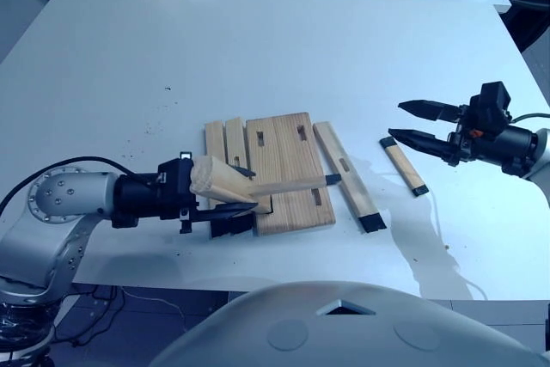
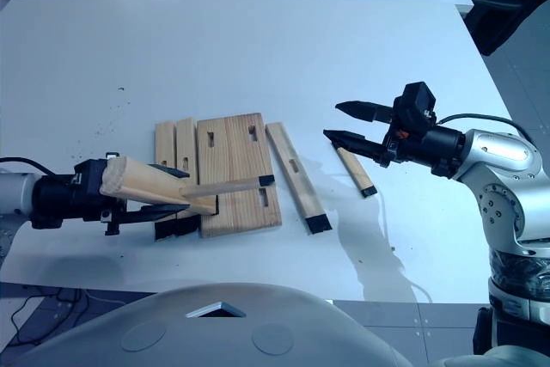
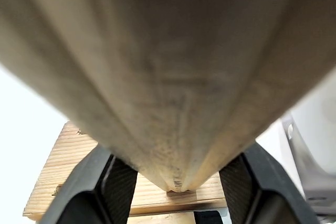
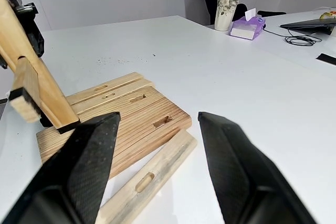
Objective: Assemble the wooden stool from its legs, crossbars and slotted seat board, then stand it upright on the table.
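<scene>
White table (image 1: 129, 66): slotted seat board (image 1: 288, 169) flat, 2 legs (image 1: 225, 143) against its left edge, 1 loose leg (image 1: 344, 174) just right. Left gripper (image 1: 241, 191) clamped on crossbar-fitted leg (image 1: 215, 180) over board's near edge. Right gripper (image 1: 394, 119) fingers apart, above short bar (image 1: 404, 168).

Far half of table (image 1: 258, 49) is bare: wide lane in to seat board (image 1: 288, 152). Board's near-left corner is blocked: left gripper (image 1: 249, 191) clamps a leg (image 1: 215, 180), and its crossbar (image 1: 301, 183) juts over the board. Left edge is flanked by two legs (image 1: 225, 139), right by loose leg (image 1: 344, 174). Then a narrow bare gap, then short crossbar (image 1: 404, 167) beside right gripper (image 1: 397, 120), fingers apart.
</scene>
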Tool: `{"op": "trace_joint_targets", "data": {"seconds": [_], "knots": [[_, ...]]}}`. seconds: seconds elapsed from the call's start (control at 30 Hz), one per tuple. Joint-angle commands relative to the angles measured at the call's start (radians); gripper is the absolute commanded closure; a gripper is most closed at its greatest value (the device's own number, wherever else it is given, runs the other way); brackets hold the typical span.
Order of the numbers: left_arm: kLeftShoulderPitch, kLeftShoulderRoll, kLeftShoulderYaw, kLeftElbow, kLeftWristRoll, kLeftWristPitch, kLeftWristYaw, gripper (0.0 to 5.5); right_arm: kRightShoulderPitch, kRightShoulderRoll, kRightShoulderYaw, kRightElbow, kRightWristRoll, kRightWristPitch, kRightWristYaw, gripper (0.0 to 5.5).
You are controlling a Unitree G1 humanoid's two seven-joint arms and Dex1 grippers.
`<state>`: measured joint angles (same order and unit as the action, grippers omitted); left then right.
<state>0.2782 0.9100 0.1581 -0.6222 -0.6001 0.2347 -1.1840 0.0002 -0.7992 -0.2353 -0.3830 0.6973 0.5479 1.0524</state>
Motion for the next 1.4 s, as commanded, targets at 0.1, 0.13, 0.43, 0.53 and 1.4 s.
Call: {"op": "trace_joint_targets", "data": {"seconds": [0.1, 0.13, 0.43, 0.53, 1.4], "knots": [[0.044, 0.015, -0.09, 0.066, 0.14, -0.02, 0.035, 3.41, -0.022, -0.018, 0.019, 0.006, -0.019, -0.013, 0.015, 2.76], [0.044, 0.016, -0.096, 0.066, 0.142, -0.023, 0.04, 3.41, -0.024, -0.018, 0.022, 0.006, -0.021, -0.013, 0.017, 2.76], [-0.013, 0.011, -0.147, 0.12, 0.143, -0.036, 0.067, 3.41, -0.071, -0.01, 0.074, 0.045, -0.044, -0.026, 0.04, 2.76], [-0.06, 0.016, -0.164, 0.152, 0.135, -0.047, 0.055, 3.41, -0.081, -0.012, 0.08, 0.052, -0.044, -0.027, 0.046, 2.76], [-0.129, -0.012, -0.145, 0.3, 0.167, -0.029, 0.048, 1.95, 0.03, -0.002, 0.052, -0.011, -0.052, -0.041, -0.012, 2.76]]}}
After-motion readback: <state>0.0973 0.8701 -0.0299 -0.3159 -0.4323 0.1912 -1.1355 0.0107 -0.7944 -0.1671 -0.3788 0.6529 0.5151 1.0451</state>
